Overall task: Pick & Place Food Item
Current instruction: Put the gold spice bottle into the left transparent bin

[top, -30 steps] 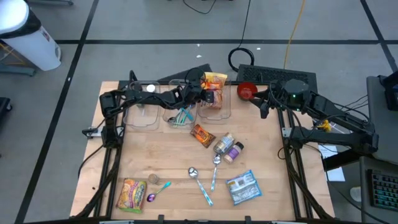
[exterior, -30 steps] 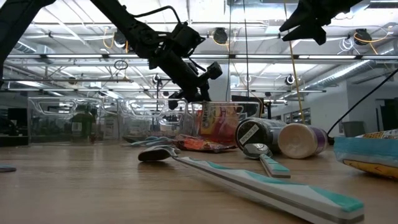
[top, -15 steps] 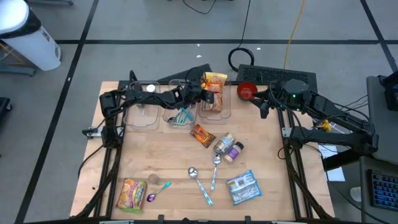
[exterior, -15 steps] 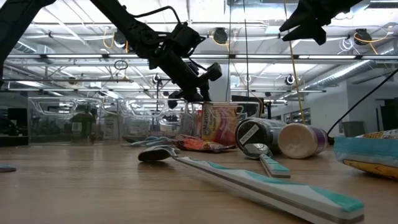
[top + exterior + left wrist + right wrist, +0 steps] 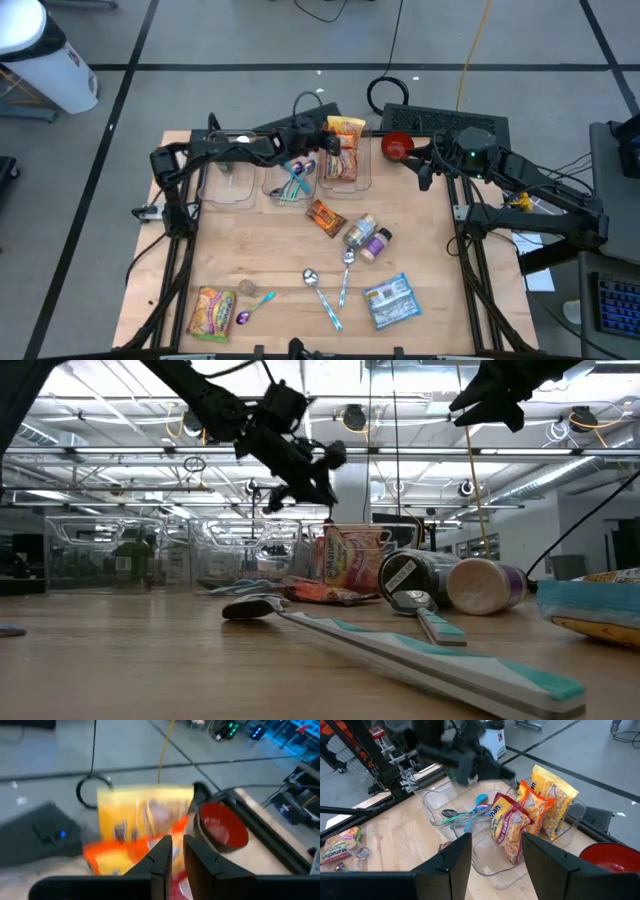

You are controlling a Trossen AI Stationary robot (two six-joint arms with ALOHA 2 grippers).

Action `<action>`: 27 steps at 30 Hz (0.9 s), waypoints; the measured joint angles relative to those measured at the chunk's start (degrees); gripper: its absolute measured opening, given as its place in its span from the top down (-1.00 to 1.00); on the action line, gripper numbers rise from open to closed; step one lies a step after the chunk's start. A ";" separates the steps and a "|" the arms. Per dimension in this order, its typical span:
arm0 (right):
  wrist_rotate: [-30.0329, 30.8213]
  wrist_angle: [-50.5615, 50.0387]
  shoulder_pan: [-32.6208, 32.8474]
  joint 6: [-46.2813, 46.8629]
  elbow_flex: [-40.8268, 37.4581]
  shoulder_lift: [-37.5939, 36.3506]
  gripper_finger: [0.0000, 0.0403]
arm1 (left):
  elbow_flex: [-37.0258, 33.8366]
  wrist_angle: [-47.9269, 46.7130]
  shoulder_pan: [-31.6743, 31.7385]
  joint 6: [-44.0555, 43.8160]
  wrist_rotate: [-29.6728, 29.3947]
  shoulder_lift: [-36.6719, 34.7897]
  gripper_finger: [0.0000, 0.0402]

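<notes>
The left gripper, its fingers nearly together and holding nothing, hangs above the clear bins at the bench's far edge. Noodle packs stand upright in the rightmost bin. The right gripper, partly open and empty, waits near the far right corner beside a red bowl.

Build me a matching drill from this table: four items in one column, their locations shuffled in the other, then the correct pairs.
Items
1. red bowl
2. noodle packets
3. teal utensils
4. blue-white pouch

Locations
A. middle clear bin
B. front of the table, toward the right arm's side
C. on the wooden top, at the back by the right arm
D. rightmost clear bin

Pairs: 1-C, 2-D, 3-A, 4-B
</notes>
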 joint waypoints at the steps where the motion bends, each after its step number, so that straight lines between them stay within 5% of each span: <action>1: 0.00 0.00 0.00 -0.45 0.00 0.00 0.18 | 0.00 -0.16 0.39 1.24 0.10 -1.22 0.74; 8: 0.12 0.99 0.00 -1.42 0.00 0.09 0.18 | 0.00 -0.01 2.81 7.59 5.41 -12.75 0.74; 14: 0.17 3.74 0.00 -2.42 0.00 0.52 0.18 | 0.04 -5.29 3.25 11.64 19.95 -23.68 0.74; 21: 0.11 4.76 0.02 -0.48 0.00 2.20 0.18 | 0.04 -22.37 3.18 11.24 35.83 -37.01 0.74; 27: -0.37 5.08 0.62 9.22 0.00 5.87 0.18 | -0.20 -34.02 -0.59 16.33 34.99 -45.69 0.75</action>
